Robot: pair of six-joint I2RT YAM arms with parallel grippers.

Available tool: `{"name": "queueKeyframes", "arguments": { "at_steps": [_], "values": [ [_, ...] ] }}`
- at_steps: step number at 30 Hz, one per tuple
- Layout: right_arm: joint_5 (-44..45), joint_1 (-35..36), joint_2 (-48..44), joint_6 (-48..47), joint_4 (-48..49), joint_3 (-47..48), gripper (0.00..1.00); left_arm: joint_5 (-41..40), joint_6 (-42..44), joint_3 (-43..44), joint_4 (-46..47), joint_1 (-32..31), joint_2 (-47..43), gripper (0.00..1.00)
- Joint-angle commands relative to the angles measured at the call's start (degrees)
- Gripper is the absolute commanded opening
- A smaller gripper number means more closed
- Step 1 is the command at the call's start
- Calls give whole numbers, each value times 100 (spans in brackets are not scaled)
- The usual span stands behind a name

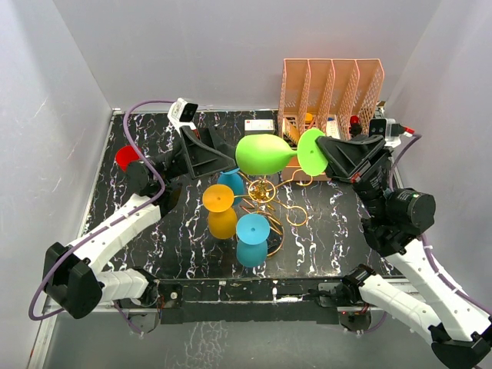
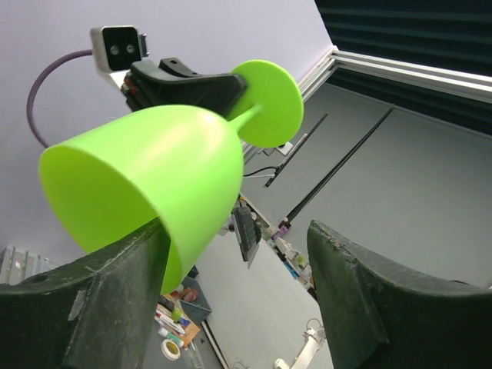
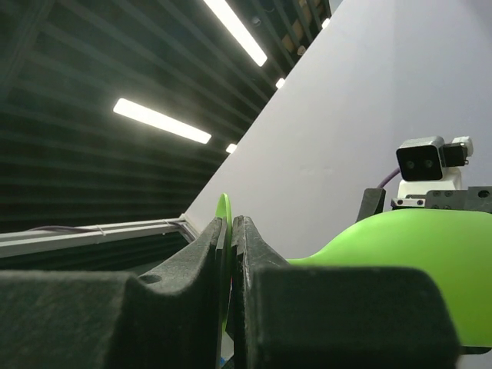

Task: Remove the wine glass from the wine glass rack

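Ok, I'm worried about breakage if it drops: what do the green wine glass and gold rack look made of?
The lime-green wine glass looks like plastic, not glass: fully opaque, even colour, soft satin sheen. The gold wire wine glass rack looks like thin metal rod, shiny finish, glinting along its loops; plated or painted, I cannot tell.

glass: green wine glass lies sideways, bowl at lower left | foot: clamped by right gripper | left gripper: jaws apart, bowl close to one finger
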Motion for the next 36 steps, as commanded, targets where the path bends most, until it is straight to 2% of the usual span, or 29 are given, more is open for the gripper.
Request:
{"name": "queueKeyframes", "arguments": {
  "at_steps": [1,5,8,11,15,20,23,27,29,33,36],
  "values": [
    [130,-2,-53,377,651,-191,8,-200,-115,-29,762,-91,-133,64],
    [320,-3,-43,495,796,-370,8,-257,-230,-72,984,-135,-110,46],
    [374,1,-26,574,804,-456,8,-306,-260,-93,1020,-146,-129,38],
    [375,-2,5,606,787,-497,9,-367,-154,-104,894,-179,-191,28],
    [432,-3,-22,601,675,-547,15,-401,-39,-79,689,-190,-249,16],
    [592,0,-186,252,276,-535,18,-429,346,-50,128,-199,-441,1],
    [817,0,-380,-174,-278,-424,24,-484,596,-51,-288,-204,-595,0],
    [1131,0,-616,-1044,-1142,-154,41,-570,794,-30,-711,-202,-739,0],
    [1380,-4,-696,-1649,-2149,274,49,-583,955,17,-940,-199,-823,0],
    [2142,-3,-747,-2891,-3755,969,56,-649,1547,209,-2003,-199,-1070,0],
    [2703,-2,-808,-3715,-4569,1288,58,-831,2320,607,-3451,-199,-1310,0]
  ]
}}
